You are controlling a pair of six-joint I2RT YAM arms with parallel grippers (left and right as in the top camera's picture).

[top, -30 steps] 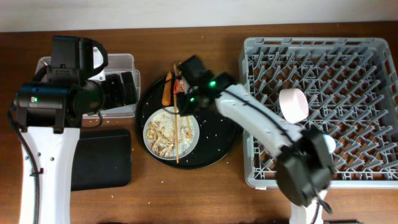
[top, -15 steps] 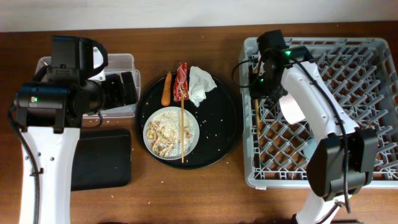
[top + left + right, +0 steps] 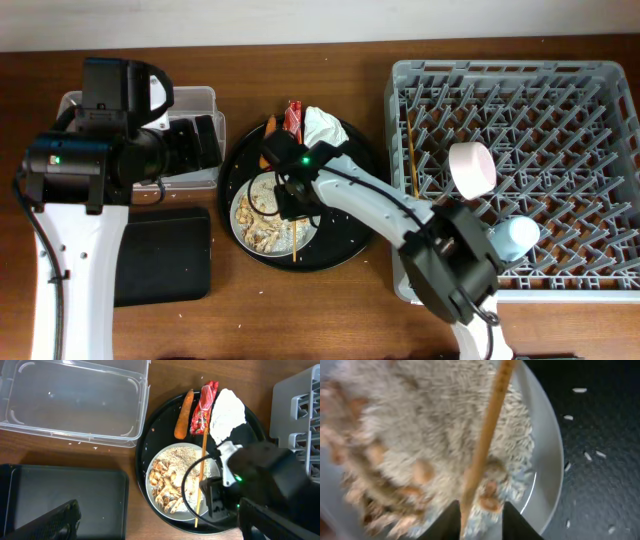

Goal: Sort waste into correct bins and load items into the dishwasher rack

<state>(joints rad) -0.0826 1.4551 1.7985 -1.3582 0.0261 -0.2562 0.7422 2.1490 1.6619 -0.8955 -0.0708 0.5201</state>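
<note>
Overhead: R gripper (image 3: 290,198) is low over the plate (image 3: 236,222), which sits on the round tray (image 3: 340,248). One chopstick (image 3: 294,238), thin pale wood, lies across the plate. 2nd chopstick (image 3: 410,165) lies in the rack (image 3: 600,80) near its left edge. The bowl (image 3: 472,168) and cup (image 3: 515,235) are also in the rack. L gripper (image 3: 203,140) hangs over the tub (image 3: 200,98), wide open.

Left wrist: carrot (image 3: 183,407), wrapper (image 3: 204,400) and napkin (image 3: 226,407) lie side by side on the round tray, beyond the plate. The plate holds rice and beige scraps (image 3: 165,487). The black tray (image 3: 65,500) is just beside the tub.

Right wrist: blurred. The fingers (image 3: 446,522) stand apart with the chopstick between them, nearer the picture-left one and not clamped. Rice lies under it.
</note>
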